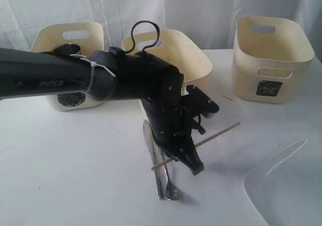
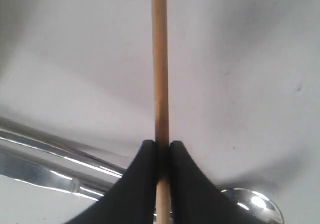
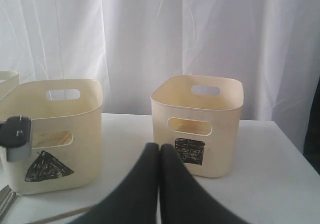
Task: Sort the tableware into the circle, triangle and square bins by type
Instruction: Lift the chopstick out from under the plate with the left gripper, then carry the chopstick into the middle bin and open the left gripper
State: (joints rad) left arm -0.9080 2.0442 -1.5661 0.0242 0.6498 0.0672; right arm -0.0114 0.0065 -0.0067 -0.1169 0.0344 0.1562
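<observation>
My left gripper is shut on a wooden chopstick, which runs slantwise across the table's middle. Steel cutlery lies right under it, and a spoon bowl shows beside the fingers. The circle bin stands back left with something steel inside. Behind my left arm is the triangle bin, and the square bin stands back right. My right gripper is shut with nothing in it, and the exterior view does not show it.
A large white square plate lies at the front right corner. White curtains hang behind the bins. My left arm stretches from the left edge across the circle bin. The table's right edge runs close past the square bin.
</observation>
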